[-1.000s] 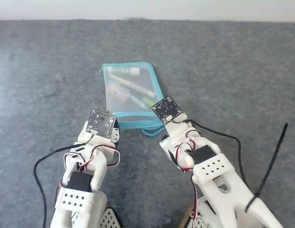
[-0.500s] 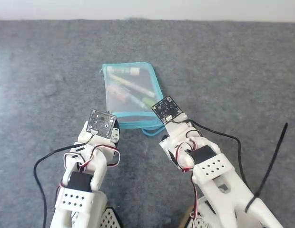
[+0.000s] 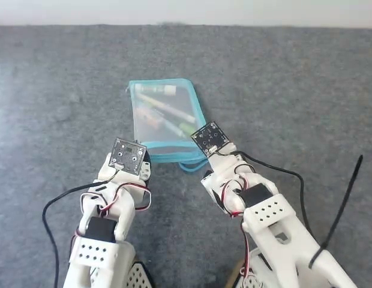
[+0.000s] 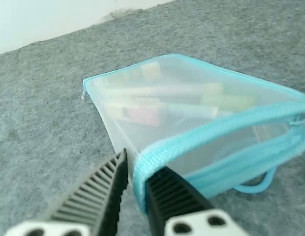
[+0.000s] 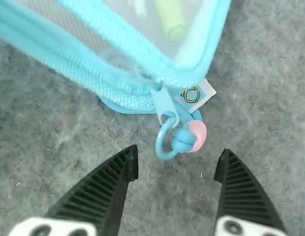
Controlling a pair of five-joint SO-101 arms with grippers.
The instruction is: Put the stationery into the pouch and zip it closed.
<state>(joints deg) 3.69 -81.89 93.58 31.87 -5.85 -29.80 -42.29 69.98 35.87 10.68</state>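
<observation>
Pouch (image 3: 165, 120), holding stationery (image 4: 157, 98), is pinched by the left gripper (image 4: 140, 167); the right gripper (image 5: 178, 153) gapes wide.

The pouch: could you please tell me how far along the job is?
Done: the stationery lies inside the pouch. In hand: the left tool pinches the pouch's zip edge; the right tool stands open around the zip pull. Left: I cannot tell whether the zip is fully shut.

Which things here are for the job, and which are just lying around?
For the job: the pouch, the pens inside it, the zip pull, the left gripper pinching the pouch's edge, and the right gripper, open by the zip pull.

Just lying about: the grey mat and the black cable.
</observation>
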